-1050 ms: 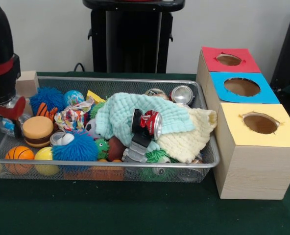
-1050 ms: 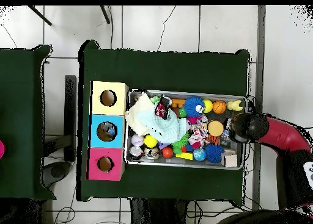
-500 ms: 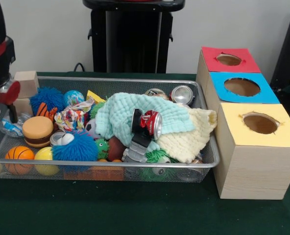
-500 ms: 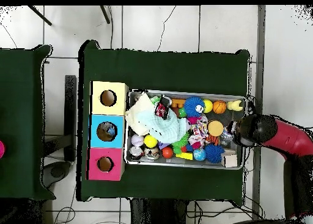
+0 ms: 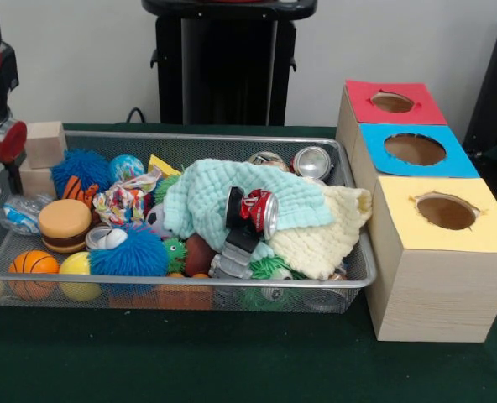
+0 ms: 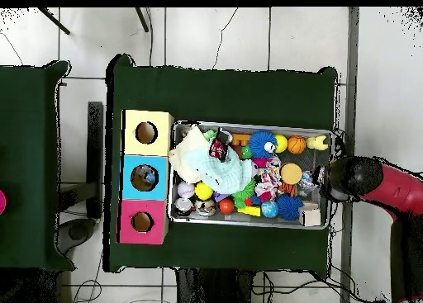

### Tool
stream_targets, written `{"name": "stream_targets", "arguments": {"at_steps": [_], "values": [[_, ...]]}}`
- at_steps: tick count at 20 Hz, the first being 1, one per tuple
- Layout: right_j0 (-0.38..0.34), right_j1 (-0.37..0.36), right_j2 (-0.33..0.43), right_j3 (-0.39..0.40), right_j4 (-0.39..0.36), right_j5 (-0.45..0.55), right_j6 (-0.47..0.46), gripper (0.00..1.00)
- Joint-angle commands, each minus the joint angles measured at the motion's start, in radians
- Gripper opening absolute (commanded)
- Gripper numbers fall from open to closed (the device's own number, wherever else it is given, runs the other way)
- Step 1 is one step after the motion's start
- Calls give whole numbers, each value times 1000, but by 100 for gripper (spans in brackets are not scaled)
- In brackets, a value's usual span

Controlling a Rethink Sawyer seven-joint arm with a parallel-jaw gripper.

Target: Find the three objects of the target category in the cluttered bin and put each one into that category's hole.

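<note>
A green counter (image 5: pixel 232 361) carries a wire bin (image 5: pixel 190 290) of toys, with a yellow box (image 5: pixel 437 260) at its near right corner, then blue (image 5: pixel 416 151) and red (image 5: pixel 391 102) behind. A red can (image 5: pixel 259 211) lies on the mint cloth (image 5: pixel 206 197) mid-bin, two silver cans (image 5: pixel 311 162) at the far rim. The gripper (image 5: pixel 1 138) hangs above the bin's far left end; its fingers are wide open.

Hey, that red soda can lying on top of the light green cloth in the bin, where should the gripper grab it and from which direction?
Probably best from straight above. The red can lies on its side on the light green cloth, silver end toward the boxes, so its round body is the exposed part. Closing across the middle of the body looks safest. A dark object sits against its other end, so keep away from that end.
</note>
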Motion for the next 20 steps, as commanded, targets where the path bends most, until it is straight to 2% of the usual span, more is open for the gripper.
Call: {"name": "stream_targets", "arguments": {"at_steps": [1, 5, 12, 20], "values": [[-26, -13, 12, 119, -2, -38, -6, 100], [-23, -5, 18, 115, -4, -49, 2, 100], [-28, -20, 12, 167, -17, -111, 26, 100], [-6, 51, 15, 132, -27, -198, 65, 100]]}}
